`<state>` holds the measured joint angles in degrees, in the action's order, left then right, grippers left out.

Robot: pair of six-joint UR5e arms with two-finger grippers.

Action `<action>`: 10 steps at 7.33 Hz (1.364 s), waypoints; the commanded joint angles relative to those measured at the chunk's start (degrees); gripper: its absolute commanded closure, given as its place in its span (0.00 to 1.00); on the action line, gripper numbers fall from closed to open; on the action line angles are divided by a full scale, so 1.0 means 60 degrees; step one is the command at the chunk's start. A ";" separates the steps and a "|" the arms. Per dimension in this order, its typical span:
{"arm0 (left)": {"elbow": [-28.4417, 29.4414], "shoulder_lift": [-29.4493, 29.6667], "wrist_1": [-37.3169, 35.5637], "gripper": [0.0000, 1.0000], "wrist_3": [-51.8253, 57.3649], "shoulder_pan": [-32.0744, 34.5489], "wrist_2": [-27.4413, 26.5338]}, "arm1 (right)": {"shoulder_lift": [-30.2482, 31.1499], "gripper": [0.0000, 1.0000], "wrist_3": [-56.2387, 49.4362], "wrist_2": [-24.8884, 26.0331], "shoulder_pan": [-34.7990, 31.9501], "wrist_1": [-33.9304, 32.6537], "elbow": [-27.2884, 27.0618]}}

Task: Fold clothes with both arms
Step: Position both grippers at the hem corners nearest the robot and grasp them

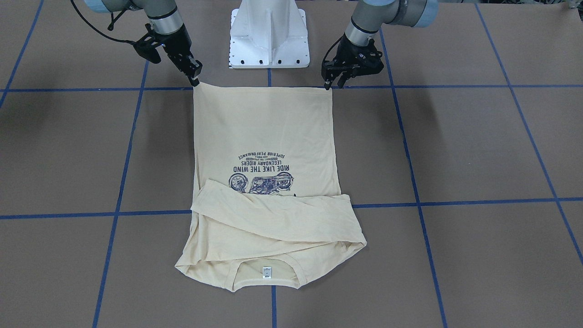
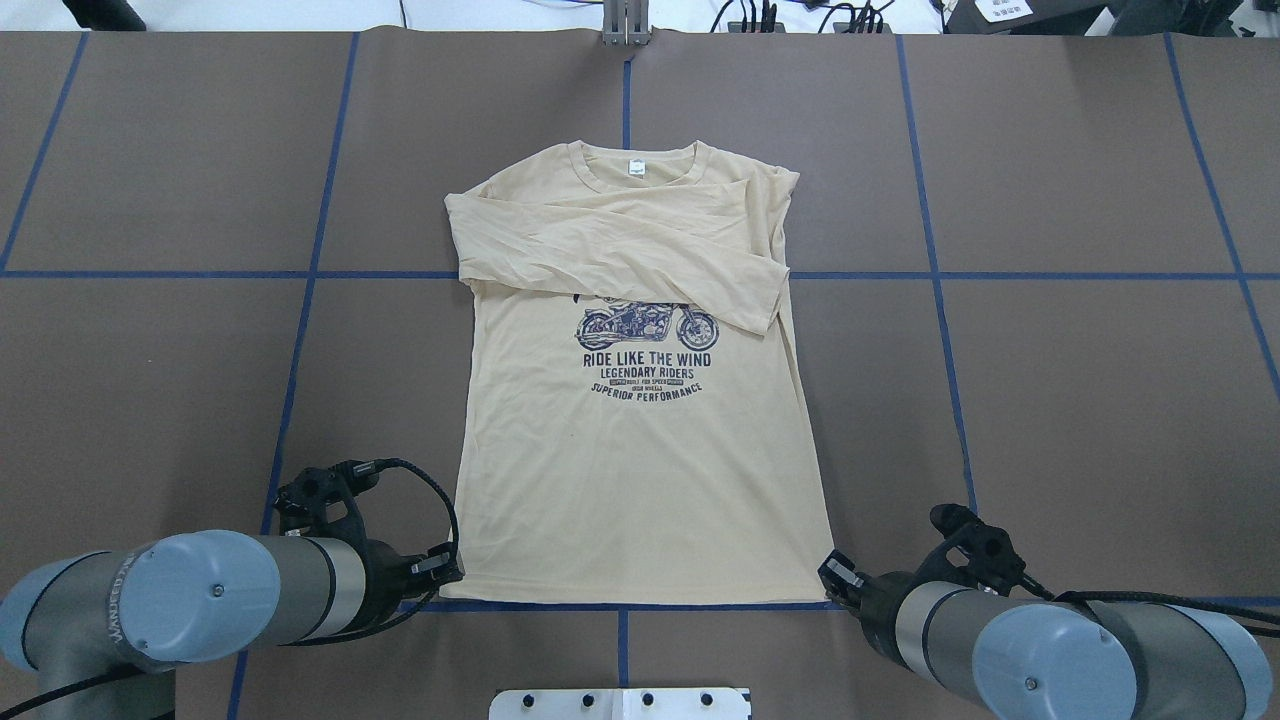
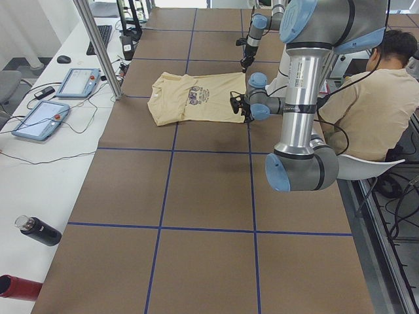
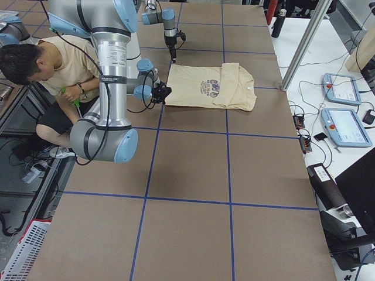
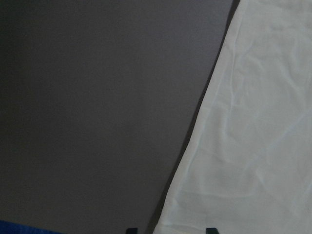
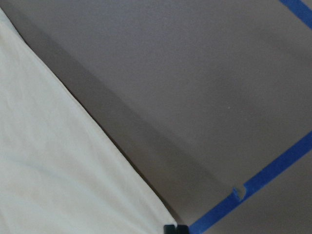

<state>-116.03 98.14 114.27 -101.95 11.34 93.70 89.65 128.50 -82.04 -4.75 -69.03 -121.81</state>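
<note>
Overhead exterior: T-shirt (image 2: 640,480) hem corners lie at end effectors (image 2: 455,572) (image 2: 829,576).

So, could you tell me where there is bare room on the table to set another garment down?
Two wide bare patches of table: one left of the T-shirt, one right of it. Crowded along the hem, where the left gripper, right gripper and white base sit; beyond the collar, only a narrow strip.
</note>
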 commanded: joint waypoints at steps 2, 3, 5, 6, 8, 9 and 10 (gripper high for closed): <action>0.0178 0.0050 -0.0002 0.47 -0.0001 -0.0030 0.0014 | 0.0000 1.00 0.0000 0.0006 0.0001 -0.0009 0.0000; 0.0193 0.0035 -0.0002 0.48 -0.0001 -0.0045 0.0014 | 0.0000 1.00 0.0000 0.0020 0.0001 -0.0009 0.0000; 0.0397 0.0151 -0.0002 0.51 -0.0001 -0.0103 0.0014 | 0.0000 1.00 0.0000 0.0020 0.0001 0.0006 0.0000; 0.0413 0.0167 -0.0002 0.52 -0.0001 -0.0118 0.0014 | 0.0000 1.00 0.0000 0.0020 0.0001 0.0006 0.0000; 0.0413 0.0182 -0.0002 0.55 -0.0001 -0.0133 0.0014 | 0.0000 1.00 0.0000 0.0006 -0.0013 -0.0009 0.0000; 0.0413 0.0182 -0.0002 0.56 -0.0001 -0.0133 0.0014 | 0.0000 1.00 0.0000 0.0006 -0.0014 0.0005 0.0000; 0.0413 0.0182 -0.0002 0.57 -0.0001 -0.0133 0.0028 | 0.0000 1.00 0.0000 0.0006 -0.0014 0.0006 -0.0015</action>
<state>-113.56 99.22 114.26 -101.95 10.57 93.80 89.65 128.50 -81.99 -4.82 -69.02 -121.84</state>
